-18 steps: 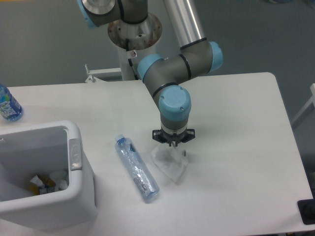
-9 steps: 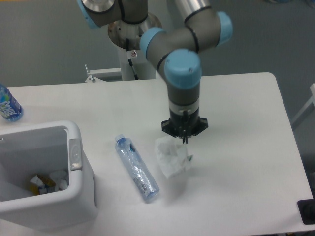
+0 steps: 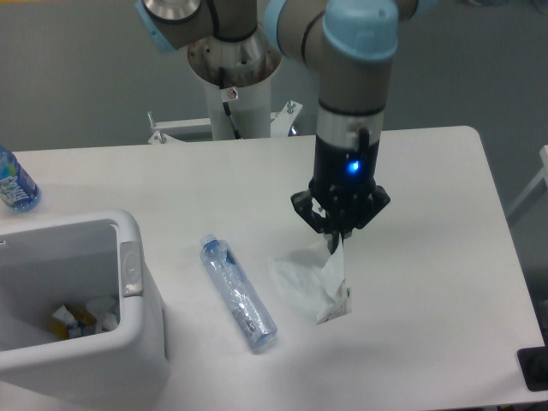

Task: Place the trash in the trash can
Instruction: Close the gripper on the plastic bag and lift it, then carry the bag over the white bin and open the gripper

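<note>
My gripper (image 3: 338,241) is shut on the crumpled white translucent wrapper (image 3: 310,282) and holds it by its upper edge, so it hangs well above the table right of centre. The crushed clear plastic bottle (image 3: 238,293) with a bluish cap lies on the table to the left of the wrapper. The white trash can (image 3: 137,330) stands at the front left, its grey latch facing the bottle, with some scraps inside.
An intact blue-labelled water bottle (image 3: 14,182) stands at the far left edge. The arm's base column (image 3: 234,81) rises behind the table. A dark object (image 3: 535,370) sits at the table's front right corner.
The gripper has risen and moved right, lifting the wrapper off the table; the wrapper now hangs from the fingers. The bottle and the trash can have not moved.
</note>
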